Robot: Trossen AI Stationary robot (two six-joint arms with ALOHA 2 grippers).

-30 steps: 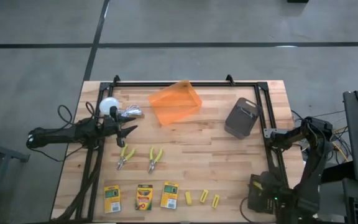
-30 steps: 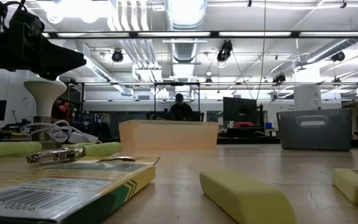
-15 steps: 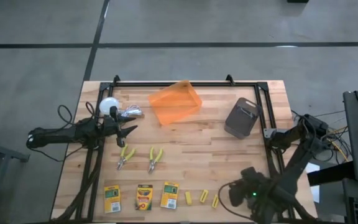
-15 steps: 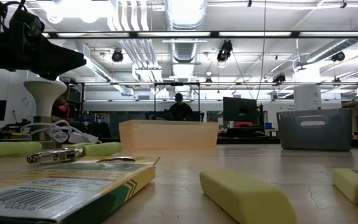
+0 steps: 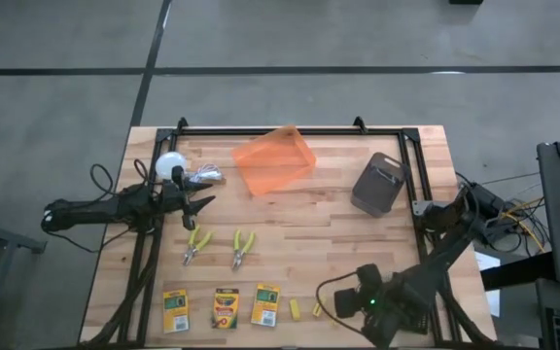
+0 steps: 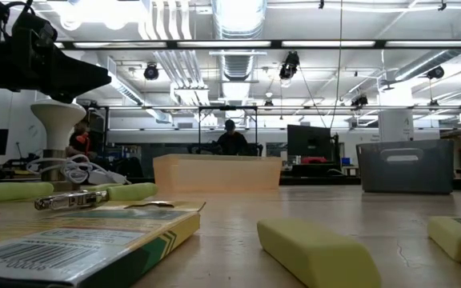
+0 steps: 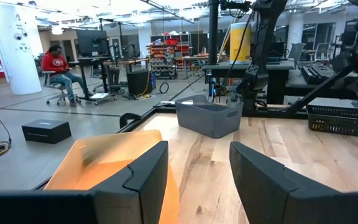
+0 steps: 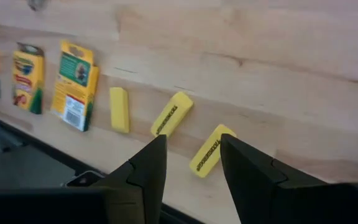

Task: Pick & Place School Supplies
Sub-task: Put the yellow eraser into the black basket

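Right gripper [image 8: 191, 163] hovers with parted jaws above yellow blocks [image 8: 170, 114] near the table [image 5: 338, 233] edge.

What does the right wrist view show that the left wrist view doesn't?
Only the right wrist view: three yellow blocks in a row by the table edge, beside three crayon boxes, with the open right gripper above them.
Only the left wrist view: the orange bin just ahead of the open left gripper, a grey bin beyond, and a seated person.
Both: the wooden table.
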